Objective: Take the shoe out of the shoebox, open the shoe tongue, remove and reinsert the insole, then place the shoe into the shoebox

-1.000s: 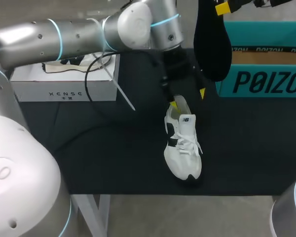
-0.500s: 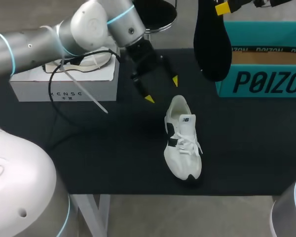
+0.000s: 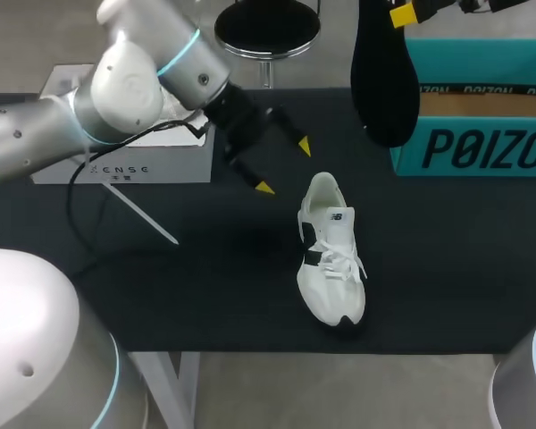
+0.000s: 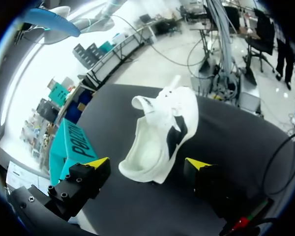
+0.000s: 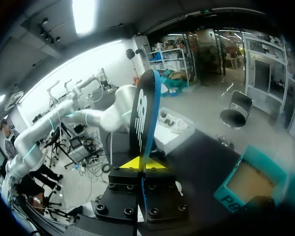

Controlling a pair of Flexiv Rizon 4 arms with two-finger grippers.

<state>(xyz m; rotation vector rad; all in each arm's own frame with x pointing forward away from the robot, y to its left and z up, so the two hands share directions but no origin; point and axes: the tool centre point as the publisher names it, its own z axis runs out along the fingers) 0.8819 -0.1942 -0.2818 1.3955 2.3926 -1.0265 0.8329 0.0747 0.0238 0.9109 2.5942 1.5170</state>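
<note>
A white shoe (image 3: pixel 330 255) with a black side patch lies on the black table, toe toward the front edge, laces loose. My left gripper (image 3: pixel 284 167) hangs open a little behind and to the left of its heel, touching nothing. From the left wrist view the shoe (image 4: pixel 160 132) sits just ahead of the spread fingers (image 4: pixel 97 163), its opening facing them. High at the back, my right gripper (image 3: pixel 404 15) is shut on the black insole (image 3: pixel 384 80), which hangs down over the table. In the right wrist view the insole (image 5: pixel 145 113) stands upright between the closed yellow tips (image 5: pixel 143 163).
A teal shoebox (image 3: pixel 482 147) stands open at the back right. At the back left sits a white box (image 3: pixel 125 165), partly hidden by my left arm. A loose cable (image 3: pixel 143 214) trails over the table left of the shoe.
My left gripper has drawn back from the shoe's heel, up and to the left, staying open. The shoe, the right arm and the insole have not moved.
</note>
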